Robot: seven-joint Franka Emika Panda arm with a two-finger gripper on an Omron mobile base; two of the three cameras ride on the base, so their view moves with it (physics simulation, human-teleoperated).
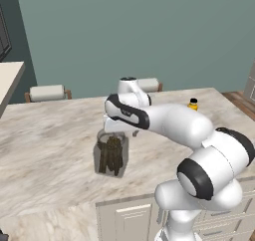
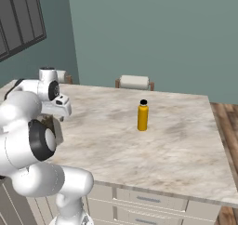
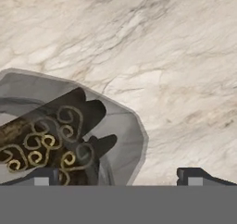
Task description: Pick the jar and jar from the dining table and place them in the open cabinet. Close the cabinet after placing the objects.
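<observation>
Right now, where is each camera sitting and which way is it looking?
Left base view: behind the arm's left, looking down at the clear glass jar of dark brown sticks; arm at lower right.
Right base view: behind its right, facing the yellow bottle with a black cap; arm at lower left.
Hand view: looks down into the jar past the open claw.
Shared: the beige marbled table.

Upright stick-filled jar (image 1: 110, 154) on dining table (image 1: 45, 150)

No readable text, label or number anywhere.
</observation>
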